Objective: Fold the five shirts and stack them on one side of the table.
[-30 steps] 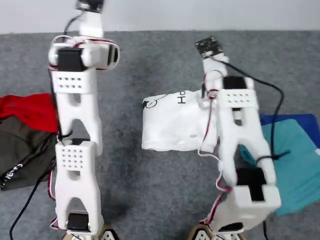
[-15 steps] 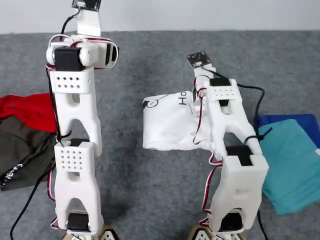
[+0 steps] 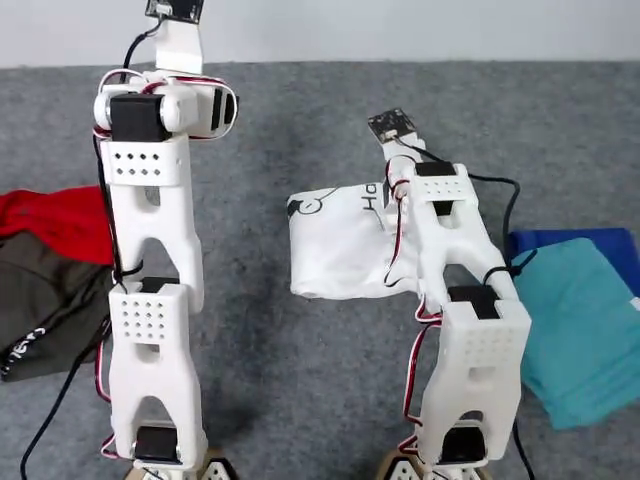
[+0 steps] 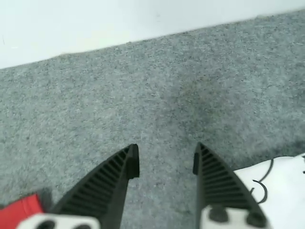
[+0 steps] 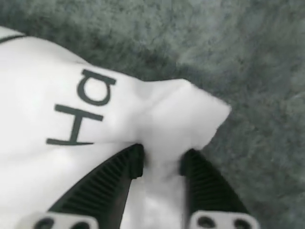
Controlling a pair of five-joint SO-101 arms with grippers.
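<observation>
Nearest you, your 2 arms are standing side by side on the grey counter (image 3: 300, 400), the left arm (image 3: 150, 300) stretching straight toward the far side and the right arm (image 3: 470, 350) leaning in over the middle. Off to the left of the left arm, a dark shirt (image 3: 40, 300) is lying crumpled at the counter's edge, and a red shirt (image 3: 55, 220) is bunching up just beyond it, touching it. To the right of the right arm, a teal shirt (image 3: 580, 330) is resting on top of a blue shirt (image 3: 600, 240), whose far edge is showing past it. Between the 2 arms, slightly farther out, the white shirt (image 3: 335, 250) is sitting in a loose, partly folded bundle with black lettering on its upper side, well apart from both side piles. Your right hand (image 5: 162, 160) is closing on this white shirt: its 2 black fingers are still apart around a raised fold of cloth near the lettering, at the bundle's right side. Farther out, your left hand (image 4: 166, 157) is hovering over bare counter with its fingers half open and nothing between them; from its wrist view, a corner of the white shirt is showing to one side and a scrap of the red shirt to the other. Beyond it, the counter is meeting a pale wall (image 3: 400, 30).
</observation>
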